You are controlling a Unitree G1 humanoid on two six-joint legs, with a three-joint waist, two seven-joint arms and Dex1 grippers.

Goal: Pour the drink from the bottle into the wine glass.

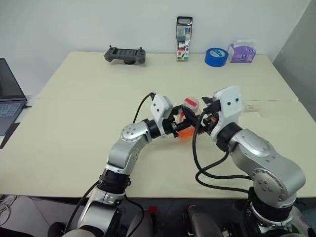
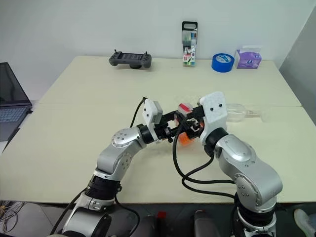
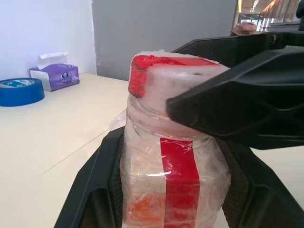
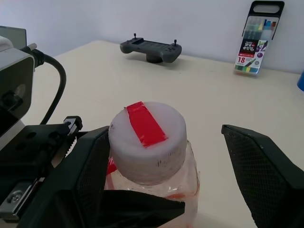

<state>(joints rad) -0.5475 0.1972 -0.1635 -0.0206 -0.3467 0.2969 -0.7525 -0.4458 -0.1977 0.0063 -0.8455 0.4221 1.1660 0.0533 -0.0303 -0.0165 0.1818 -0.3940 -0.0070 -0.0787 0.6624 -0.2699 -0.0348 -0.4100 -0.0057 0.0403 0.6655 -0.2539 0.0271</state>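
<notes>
My left gripper [image 1: 180,126] is shut on the bottle [image 1: 188,118], a small clear plastic one held upright above the middle of the table. Its white cap [image 4: 146,137] carries a red strip. The orange-red drink [image 1: 185,133] sits low in the bottle. My right gripper [image 4: 178,164] is open, with its fingers [image 4: 266,175] on either side of the cap: one finger lies close against it and the other stands well apart. The wine glass [image 2: 240,112] is on the table just beyond my right wrist, partly hidden by it.
Along the far edge of the table [image 1: 74,123] are a grey game controller [image 1: 125,54], an upright marker case [image 1: 183,39], a blue tape roll [image 1: 216,56] and a purple tissue box [image 1: 242,52]. A laptop [image 1: 10,96] sits off the table's left side.
</notes>
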